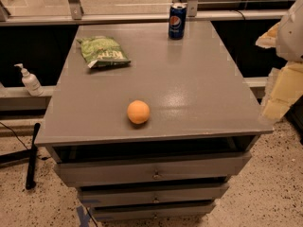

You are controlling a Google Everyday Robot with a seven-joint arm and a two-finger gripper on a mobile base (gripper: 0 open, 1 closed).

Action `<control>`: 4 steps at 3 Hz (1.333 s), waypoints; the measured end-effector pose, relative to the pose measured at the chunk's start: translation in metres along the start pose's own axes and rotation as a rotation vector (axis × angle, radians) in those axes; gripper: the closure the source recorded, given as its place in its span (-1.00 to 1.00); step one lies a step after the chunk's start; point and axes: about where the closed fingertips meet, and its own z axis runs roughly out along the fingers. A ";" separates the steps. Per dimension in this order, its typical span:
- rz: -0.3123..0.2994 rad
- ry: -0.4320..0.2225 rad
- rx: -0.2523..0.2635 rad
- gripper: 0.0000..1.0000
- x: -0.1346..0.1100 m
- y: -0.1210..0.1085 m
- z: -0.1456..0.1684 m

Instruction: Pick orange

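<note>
The orange (138, 112) is a small round pale-orange fruit. It sits on the grey cabinet top (189, 89) near the front edge, a little left of centre. My arm comes in at the right edge of the view. Its cream-coloured gripper (280, 97) hangs beside the cabinet's right side, well to the right of the orange and apart from it. Nothing is held in it that I can see.
A blue Pepsi can (177, 21) stands at the back edge of the top. A green chip bag (103, 51) lies at the back left. Drawers (151, 171) are below the top. A sanitiser pump bottle (30, 81) stands on a ledge at the left.
</note>
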 end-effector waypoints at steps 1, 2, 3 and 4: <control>0.000 0.000 0.000 -1.00 0.000 0.000 0.000; 0.030 -0.083 -0.026 -1.00 -0.013 0.006 0.016; 0.068 -0.278 -0.089 -1.00 -0.061 0.021 0.058; 0.080 -0.478 -0.148 -1.00 -0.129 0.036 0.093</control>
